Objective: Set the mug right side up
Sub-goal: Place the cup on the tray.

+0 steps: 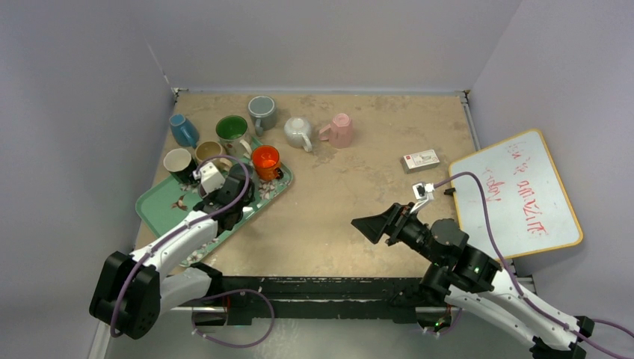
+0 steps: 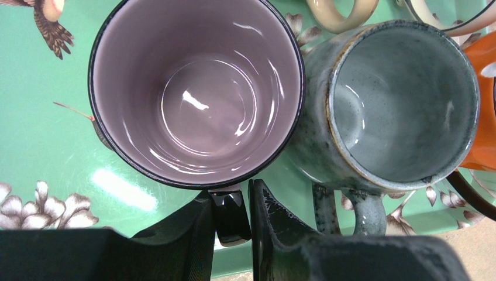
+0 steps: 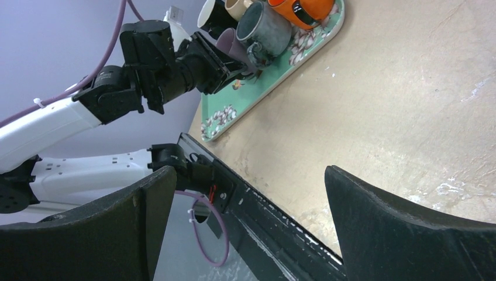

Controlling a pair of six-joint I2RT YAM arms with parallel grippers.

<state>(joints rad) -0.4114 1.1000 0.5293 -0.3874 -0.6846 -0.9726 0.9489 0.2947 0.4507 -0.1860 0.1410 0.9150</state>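
The mug (image 2: 196, 93), black outside and lilac inside, stands upright with its mouth up on the green tray (image 2: 41, 117). My left gripper (image 2: 231, 196) is shut on its black handle (image 2: 229, 219), one finger on each side, at the tray's near edge. In the top view the left gripper (image 1: 238, 183) covers the mug. In the right wrist view the mug (image 3: 229, 42) shows next to the left gripper (image 3: 225, 61). My right gripper (image 1: 370, 224) hovers open and empty over the near middle of the table, its jaws wide apart in the right wrist view (image 3: 250, 175).
A speckled grey-blue mug (image 2: 403, 99) touches the held mug's right side, with an orange mug (image 1: 265, 159) beyond it. Blue (image 1: 183, 129), green (image 1: 232, 131), grey (image 1: 262, 112), white (image 1: 299, 133) and pink (image 1: 339, 129) mugs sit at the back. A small box (image 1: 419, 160) and a whiteboard (image 1: 516, 194) lie at the right.
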